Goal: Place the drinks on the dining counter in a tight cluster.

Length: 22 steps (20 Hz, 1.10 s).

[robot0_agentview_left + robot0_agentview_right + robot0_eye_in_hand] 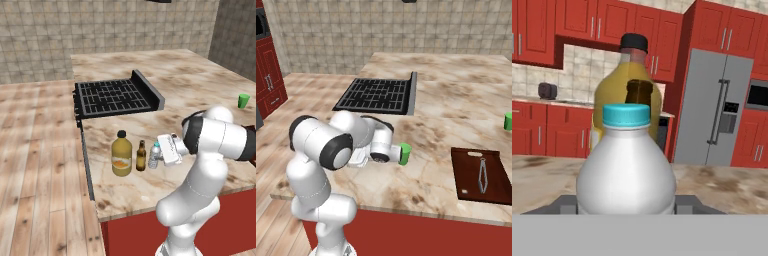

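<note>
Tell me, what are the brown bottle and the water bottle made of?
The brown bottle looks like dark, shiny glass, since light glints on it. The water bottle seems to be cloudy plastic with a blue cap, though it could be glass.

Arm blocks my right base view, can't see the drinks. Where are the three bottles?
Observer: In a row on the dining counter, nearer the robot than the cooktop: juice bottle, brown bottle, water bottle.
Operator: Touching?
Observer: Close, but the left base view shows a slim gap between the juice and brown bottles.
Operator: Gripper?
Observer: The gripper is at the water bottle, jaws tight on both sides.
</note>
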Available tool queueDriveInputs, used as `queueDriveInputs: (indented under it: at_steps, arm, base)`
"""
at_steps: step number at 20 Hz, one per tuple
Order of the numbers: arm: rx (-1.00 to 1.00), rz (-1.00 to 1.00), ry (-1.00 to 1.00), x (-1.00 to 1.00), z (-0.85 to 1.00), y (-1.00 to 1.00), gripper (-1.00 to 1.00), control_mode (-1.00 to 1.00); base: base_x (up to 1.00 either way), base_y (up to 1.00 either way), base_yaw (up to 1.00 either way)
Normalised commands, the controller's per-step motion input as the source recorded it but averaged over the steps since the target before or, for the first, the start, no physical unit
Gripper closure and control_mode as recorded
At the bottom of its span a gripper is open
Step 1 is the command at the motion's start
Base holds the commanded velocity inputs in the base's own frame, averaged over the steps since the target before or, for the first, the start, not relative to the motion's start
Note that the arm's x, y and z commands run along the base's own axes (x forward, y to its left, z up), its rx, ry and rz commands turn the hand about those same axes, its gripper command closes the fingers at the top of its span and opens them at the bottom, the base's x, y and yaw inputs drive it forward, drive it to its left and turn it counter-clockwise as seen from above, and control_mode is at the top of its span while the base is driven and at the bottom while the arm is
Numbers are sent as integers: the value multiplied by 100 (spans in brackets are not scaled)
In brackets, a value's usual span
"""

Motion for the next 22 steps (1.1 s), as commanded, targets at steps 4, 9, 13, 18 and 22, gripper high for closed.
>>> queueDriveInputs:
  at_steps: [4, 9, 13, 18, 22]
  arm:
    - [0, 0, 0, 10, -13, 0, 100, -100]
    - [0, 0, 0, 6, -13, 0, 100, -100]
    - [0, 0, 0, 0, -20, 0, -100, -100]
    - [0, 0, 0, 3, -14, 0, -100, -100]
    - [0, 0, 0, 0, -3, 0, -100, -100]
  base:
    - [0, 0, 0]
    - [0, 0, 0]
    - [0, 0, 0]
    - [0, 0, 0]
    - [0, 0, 0]
